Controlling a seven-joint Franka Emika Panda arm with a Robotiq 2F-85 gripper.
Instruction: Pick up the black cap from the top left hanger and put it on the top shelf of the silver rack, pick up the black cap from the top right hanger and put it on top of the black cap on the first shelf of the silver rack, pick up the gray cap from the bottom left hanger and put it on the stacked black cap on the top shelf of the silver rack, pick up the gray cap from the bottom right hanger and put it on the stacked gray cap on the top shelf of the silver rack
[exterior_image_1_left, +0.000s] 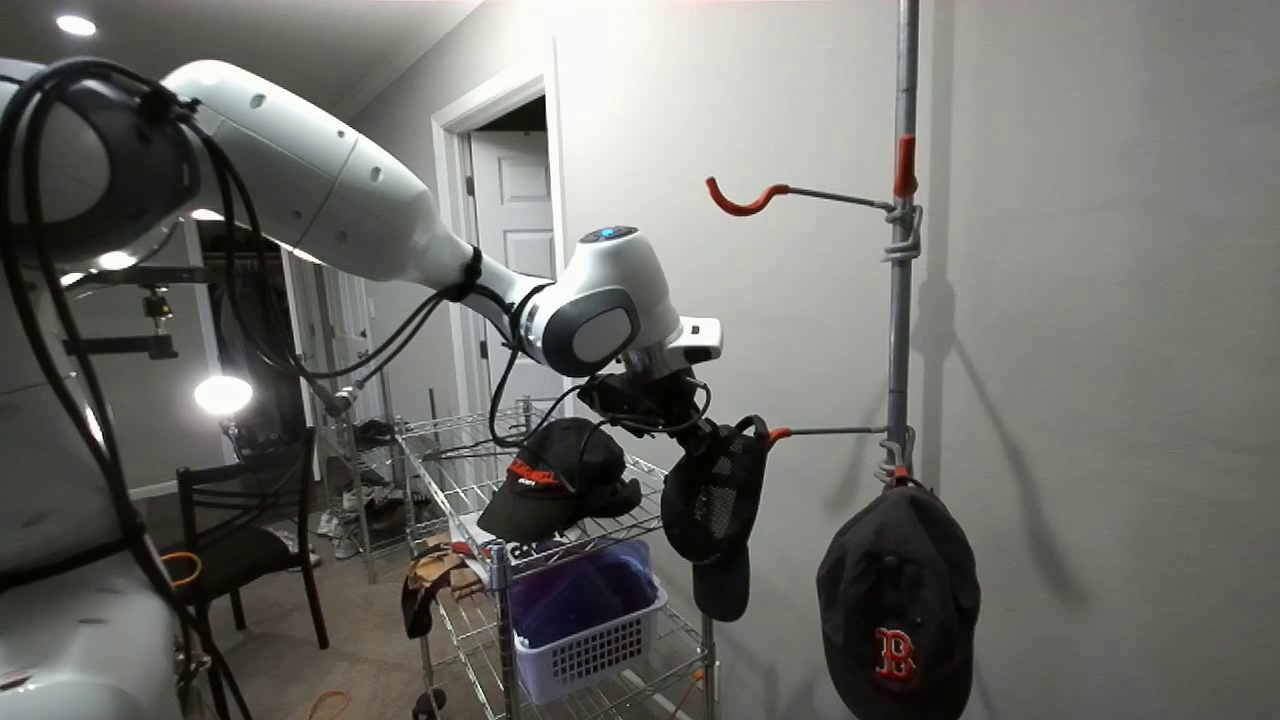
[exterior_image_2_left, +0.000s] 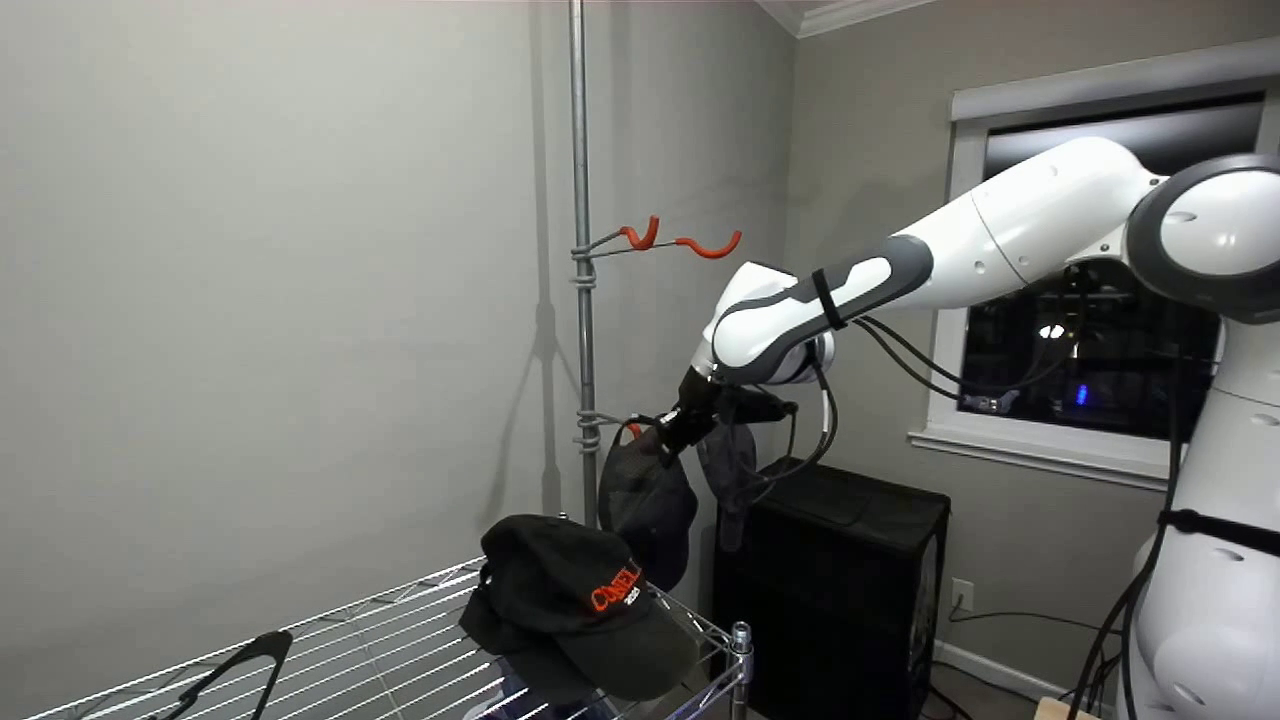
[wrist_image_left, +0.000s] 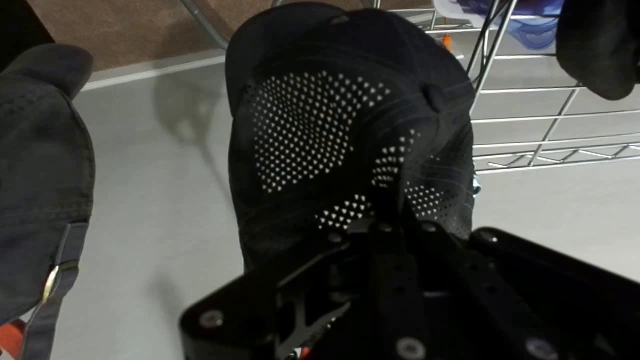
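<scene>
Fingers (wrist_image_left: 394, 260) of the gripper (exterior_image_1_left: 702, 438) pinch a dark mesh cap (exterior_image_1_left: 712, 505) at a lower red-tipped hook (exterior_image_1_left: 779, 434), while a red-lettered black cap (exterior_image_2_left: 575, 590) sits atop another black cap (exterior_image_2_left: 530, 662) on the top shelf (exterior_image_2_left: 390, 640) of the silver rack (exterior_image_1_left: 503, 625).

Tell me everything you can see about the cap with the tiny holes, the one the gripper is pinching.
The dark cap looks like fabric, with finely perforated panels and a bill. It hangs bill down, creased where the gripper is shut on it. Its strap loop seems to rest over a lower red-tipped hook, beside the silver rack. Whether cap and rack touch, I can't tell. I see no lettering on it.
</scene>
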